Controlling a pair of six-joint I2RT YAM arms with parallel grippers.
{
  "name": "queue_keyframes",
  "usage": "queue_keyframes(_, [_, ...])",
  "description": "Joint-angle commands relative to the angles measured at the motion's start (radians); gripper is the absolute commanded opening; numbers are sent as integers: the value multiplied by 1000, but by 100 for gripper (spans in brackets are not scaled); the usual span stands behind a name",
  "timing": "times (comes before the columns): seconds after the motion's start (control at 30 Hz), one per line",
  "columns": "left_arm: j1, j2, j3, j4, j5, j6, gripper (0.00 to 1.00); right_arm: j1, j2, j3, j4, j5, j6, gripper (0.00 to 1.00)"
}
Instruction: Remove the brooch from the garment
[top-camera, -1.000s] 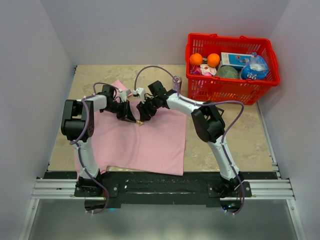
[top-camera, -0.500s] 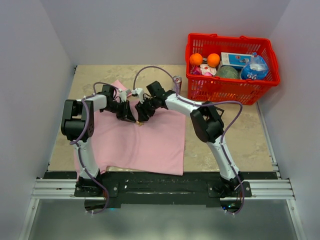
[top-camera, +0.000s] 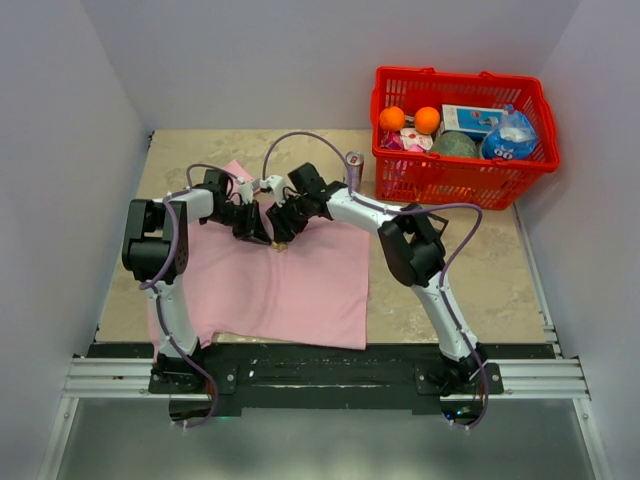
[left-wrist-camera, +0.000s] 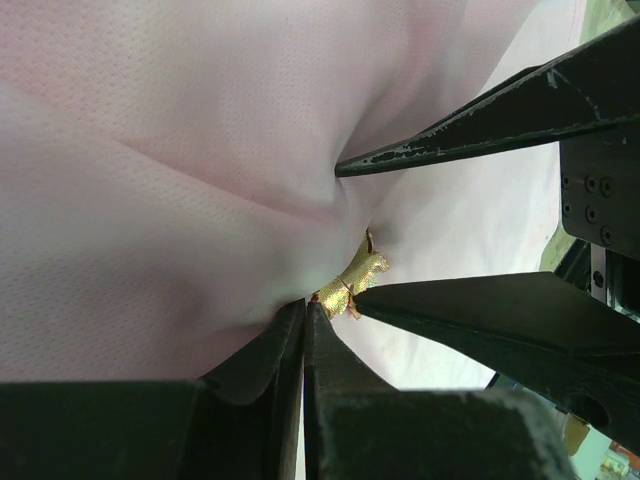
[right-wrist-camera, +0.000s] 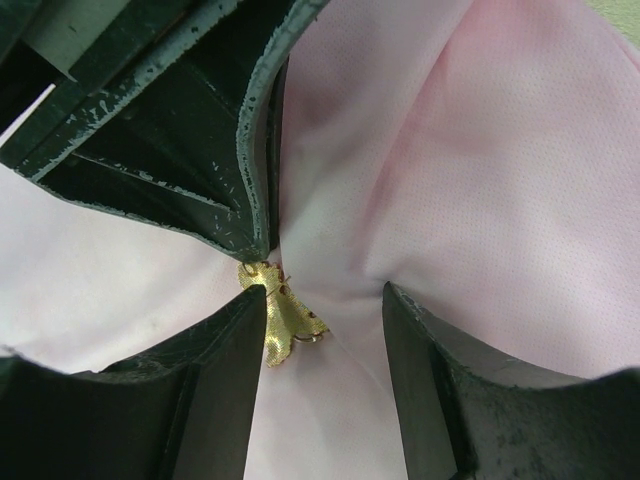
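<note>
- Lying flat across the left part of the tan desk (top-camera: 470, 280), the pink garment (top-camera: 300, 290) is spread so the pinned spot faces up. Both arms meet over its upper middle.
- Red basket (top-camera: 463, 165) w/ groceries sits at the far right corner, well apart. It prob. plays no part in this job.
- left hand (left-wrist-camera: 303, 312): fingers pressed together, tips pinching a pucker of cloth just beside the brooch, w/ creases fanning out from the pinch. Prob. there to anchor the fabric so it won't lift w/ the pin.
- right hand (right-wrist-camera: 325, 292): fingers spread apart, nothing held, straddling the brooch. One finger is just beside it, the other apart on bare cloth.
- brooch (right-wrist-camera: 281, 316): tiny gold bow-like piece on the garment, btwn the right hand's fingers & right at the left hand's tip. Next move likely needs a close on it, then a pull away from the anchor. Risk is catching cloth too.
</note>
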Motion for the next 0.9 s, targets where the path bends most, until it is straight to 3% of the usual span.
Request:
queue_keyframes(0.0, [7, 6, 25, -12, -31, 23, 9, 11, 52, 1, -51, 80, 4, 53])
queue_keyframes(0.23, [7, 8, 33, -17, -31, 23, 8, 14, 55, -6, -57, 112, -33, 51])
queue_keyframes(0.63, [7, 8, 36, -17, -37, 23, 8, 20, 60, -3, -72, 113, -41, 54])
queue_keyframes(0.87, [7, 13, 40, -19, -37, 22, 8, 29, 86, 3, -116, 205, -90, 52])
